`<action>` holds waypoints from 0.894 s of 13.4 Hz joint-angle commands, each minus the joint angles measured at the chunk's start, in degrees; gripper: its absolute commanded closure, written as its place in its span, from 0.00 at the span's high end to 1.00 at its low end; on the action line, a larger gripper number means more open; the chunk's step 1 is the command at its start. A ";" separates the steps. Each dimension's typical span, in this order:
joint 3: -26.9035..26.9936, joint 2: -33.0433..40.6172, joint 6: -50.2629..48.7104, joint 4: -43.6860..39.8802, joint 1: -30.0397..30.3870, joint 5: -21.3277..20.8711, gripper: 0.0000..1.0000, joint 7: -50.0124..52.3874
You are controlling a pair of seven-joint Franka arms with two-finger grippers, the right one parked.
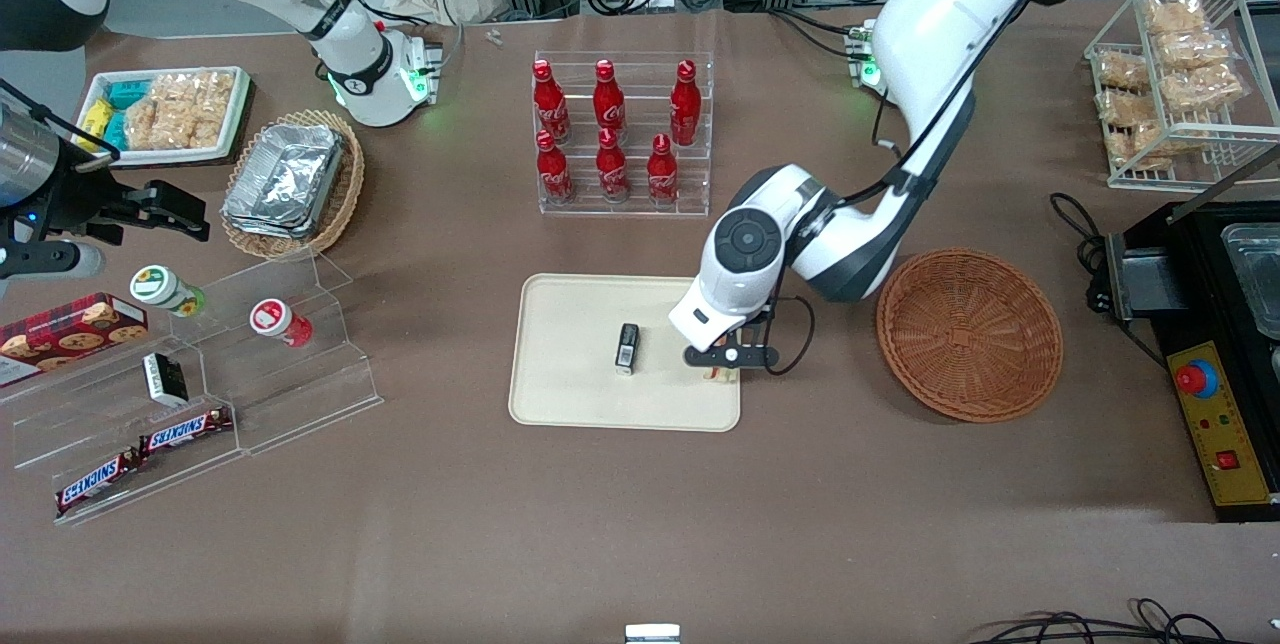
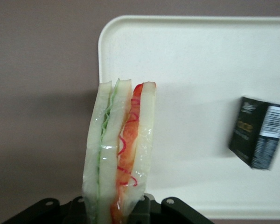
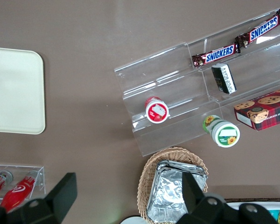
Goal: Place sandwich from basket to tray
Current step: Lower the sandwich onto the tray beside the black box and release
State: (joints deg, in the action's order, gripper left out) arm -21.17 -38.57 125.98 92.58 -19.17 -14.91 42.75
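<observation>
I am holding the sandwich (image 2: 119,154) clenched in the gripper (image 1: 722,369), edge-down, hanging directly over the tray (image 1: 570,394) near its rim toward the basket (image 1: 968,334); release is straight down.

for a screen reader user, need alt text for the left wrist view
The gripper holds a triangular white-bread sandwich with green and orange-red filling, shut on it, above the edge of a flat cream-beige rectangular tray. A small black box lies on the tray, which rests on a brown table.
</observation>
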 commanded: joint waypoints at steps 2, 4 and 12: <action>0.43 -4.13 2.43 -1.88 -1.13 -2.85 0.00 1.72; 0.52 -4.49 2.87 -1.88 -1.04 -2.85 0.99 2.25; 3.68 8.76 -8.51 -5.47 1.41 -1.44 1.00 1.81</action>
State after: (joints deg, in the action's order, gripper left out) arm -18.46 -34.66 123.72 88.13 -19.00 -16.58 43.93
